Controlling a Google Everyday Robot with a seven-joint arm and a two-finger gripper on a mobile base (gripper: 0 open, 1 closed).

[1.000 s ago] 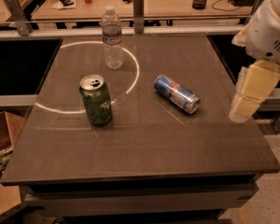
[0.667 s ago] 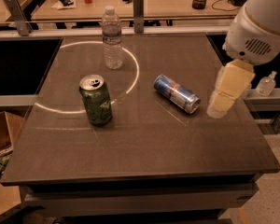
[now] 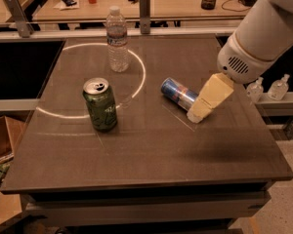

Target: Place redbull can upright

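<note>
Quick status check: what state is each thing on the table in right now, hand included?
redbull can: lying on its side, right of centre.
green can: upright, left of the redbull can.
bottle: upright, cap on, at the back.
hand: low over the table at the redbull can's right end; contact unclear.
</note>
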